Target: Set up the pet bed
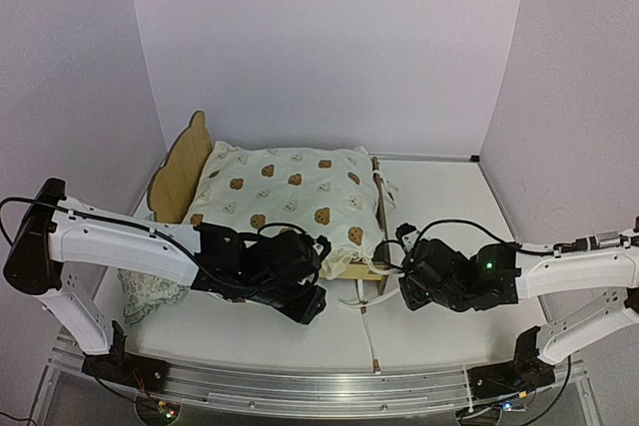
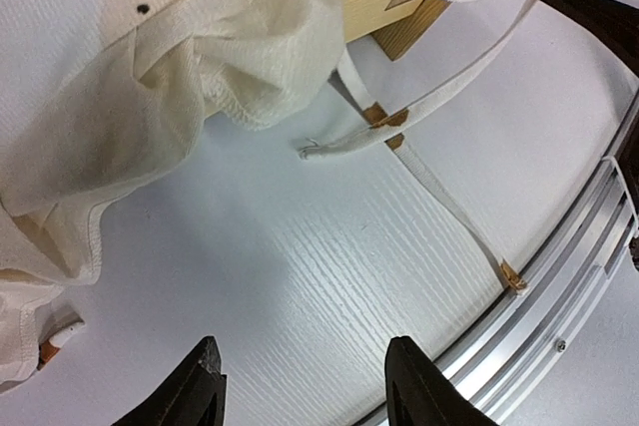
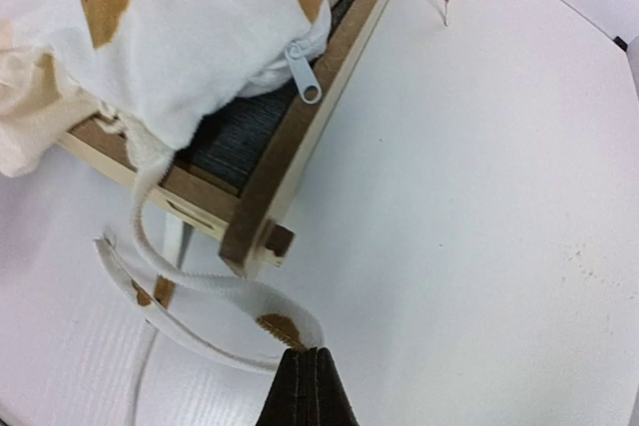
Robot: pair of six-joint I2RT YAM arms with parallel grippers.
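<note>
The pet bed [image 1: 180,175] stands in the middle of the white table [image 1: 439,197], its bear-ear headboard to the left and its low footboard to the right. A cream bear-print cover [image 1: 290,192] lies puffed over the frame. In the right wrist view the cover's zipper pull [image 3: 305,82] hangs over the footboard rail, and a strip of the dark grey base [image 3: 235,132] shows beneath it. The right gripper [image 3: 308,371] sits just off the bed's near right corner. Its jaws are clenched on a looping white cloth tie [image 3: 200,281] that trails from the cover's corner. The left gripper [image 2: 305,386] hovers over bare table beside the cover's near edge. It is released, with its fingers [image 2: 205,386] spread apart and nothing between them. A pale ruffled fabric piece [image 1: 150,291] lies partly under the left arm.
</note>
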